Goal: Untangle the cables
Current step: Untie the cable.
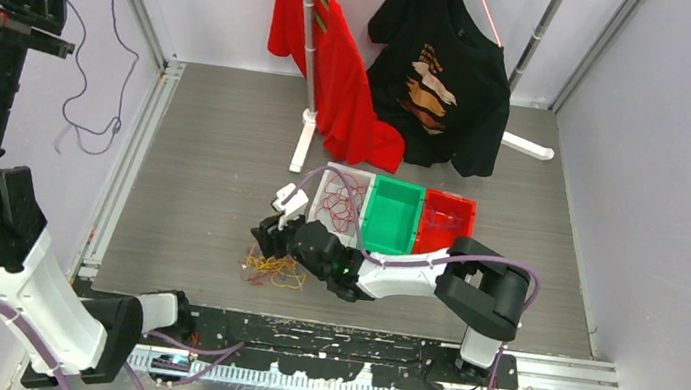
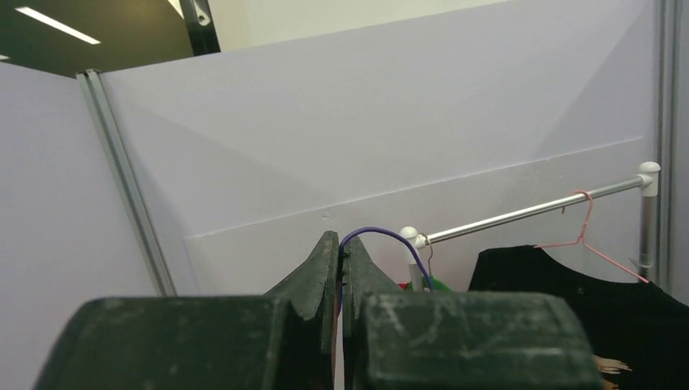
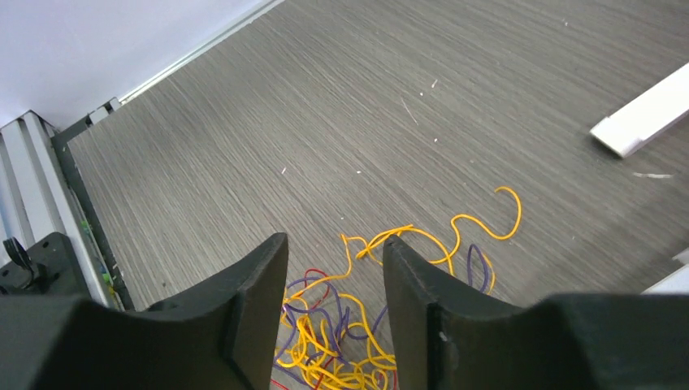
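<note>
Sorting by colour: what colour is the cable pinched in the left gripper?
Purple; the cable shows best in the left wrist view.

We find the tangle of cables (image 1: pixel 271 269) on the table (image 1: pixel 204 166) near its front edge, with the right gripper (image 1: pixel 266 236) just above its 12 o'clock side. At 2 o'clock from the tangle stands a row of bins (image 1: pixel 388 243); the left bin (image 1: pixel 321 184) holds further cables (image 1: pixel 340 206). Behind them, at 12 o'clock, a left shirt (image 1: pixel 341 84) and a right shirt (image 1: pixel 448 77) hang on the rack (image 1: pixel 308 39). Far off at 10 o'clock, high up, a single cable (image 2: pixel 378 231) hangs from the left gripper (image 2: pixel 340 244).
</note>
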`<act>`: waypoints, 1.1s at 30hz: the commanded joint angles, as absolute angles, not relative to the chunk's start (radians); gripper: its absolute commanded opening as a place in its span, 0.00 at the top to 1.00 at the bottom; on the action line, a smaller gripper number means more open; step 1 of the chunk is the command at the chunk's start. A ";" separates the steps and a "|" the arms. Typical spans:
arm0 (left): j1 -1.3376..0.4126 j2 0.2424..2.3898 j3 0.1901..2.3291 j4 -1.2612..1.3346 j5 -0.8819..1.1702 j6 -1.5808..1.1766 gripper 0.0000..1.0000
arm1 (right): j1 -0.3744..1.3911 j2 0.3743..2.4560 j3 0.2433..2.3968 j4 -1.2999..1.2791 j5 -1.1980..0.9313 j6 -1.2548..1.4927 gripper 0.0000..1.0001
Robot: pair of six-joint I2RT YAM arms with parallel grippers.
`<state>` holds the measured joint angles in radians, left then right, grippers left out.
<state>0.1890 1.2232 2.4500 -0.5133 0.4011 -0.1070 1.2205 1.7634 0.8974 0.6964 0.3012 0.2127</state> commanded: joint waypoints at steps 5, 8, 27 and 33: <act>0.187 1.088 2.150 -0.503 0.514 -0.106 1.00 | 1.189 1.491 1.014 0.621 0.129 0.141 0.26; 0.188 1.001 1.987 -0.504 0.570 -0.095 1.00 | 1.183 1.380 1.072 0.511 0.030 0.092 0.08; 0.187 0.890 1.706 -0.497 0.837 -0.183 1.00 | 1.183 1.321 1.295 0.259 -0.272 -0.034 0.00; 0.187 0.881 1.696 -0.499 0.856 -0.228 1.00 | 1.183 1.415 1.420 0.182 -0.338 -0.023 0.01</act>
<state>0.1890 0.8921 1.6939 -0.5343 0.8177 -0.1730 1.1816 1.3911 1.2953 0.1967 -0.2733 -0.0208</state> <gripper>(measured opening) 0.010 0.998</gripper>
